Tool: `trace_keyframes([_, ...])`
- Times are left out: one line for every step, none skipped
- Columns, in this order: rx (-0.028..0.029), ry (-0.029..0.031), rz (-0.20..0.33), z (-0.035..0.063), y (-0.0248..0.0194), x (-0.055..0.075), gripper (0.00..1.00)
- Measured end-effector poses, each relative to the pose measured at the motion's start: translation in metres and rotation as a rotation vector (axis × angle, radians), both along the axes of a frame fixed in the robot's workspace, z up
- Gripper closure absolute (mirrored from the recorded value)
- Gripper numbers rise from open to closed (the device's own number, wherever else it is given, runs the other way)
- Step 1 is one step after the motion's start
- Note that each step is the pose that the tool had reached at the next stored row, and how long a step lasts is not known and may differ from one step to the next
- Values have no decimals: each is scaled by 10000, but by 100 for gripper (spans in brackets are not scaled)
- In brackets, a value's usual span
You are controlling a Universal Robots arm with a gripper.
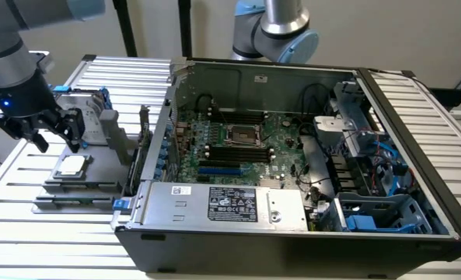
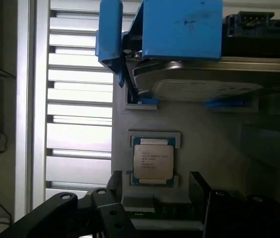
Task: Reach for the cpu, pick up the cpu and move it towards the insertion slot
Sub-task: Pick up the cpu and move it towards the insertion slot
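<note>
Just below the end effector (image 1: 57, 140), hanging released and empty, the cpu (image 1: 71, 165) lies flat in its tray (image 1: 90, 188), so a straight, centred descent gripping opposite edges looks the safest way.

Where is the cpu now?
On the exterior view's left, the cpu rests on a grey holder outside the computer case, close to the open gripper.

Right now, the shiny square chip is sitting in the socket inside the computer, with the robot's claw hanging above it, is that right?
Not quite. The cpu is not in the insertion slot; it sits on the grey holder outside the computer case, with the gripper hanging above it. The exterior view shows this.
</note>
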State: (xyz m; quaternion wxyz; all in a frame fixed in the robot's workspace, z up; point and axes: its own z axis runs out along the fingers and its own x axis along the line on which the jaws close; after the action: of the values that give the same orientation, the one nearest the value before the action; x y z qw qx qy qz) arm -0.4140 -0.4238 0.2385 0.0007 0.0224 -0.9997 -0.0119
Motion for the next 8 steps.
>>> trace_keyframes([-1, 1, 0, -18, -3, 0, 35])
trace_keyframes([-1, 0, 1, -36, -6, 0, 35])
trace_keyframes([-1, 2, 0, -54, -9, 0, 35])
trace_keyframes([0, 0, 0, -73, -12, 0, 35])
trace_keyframes([-1, 1, 0, -90, -14, 0, 35])
trace_keyframes([0, 0, 1, -109, -16, 0, 35])
trace_keyframes([0, 1, 1, -128, -18, 0, 35])
trace_keyframes([0, 0, 1, -146, -20, 0, 35])
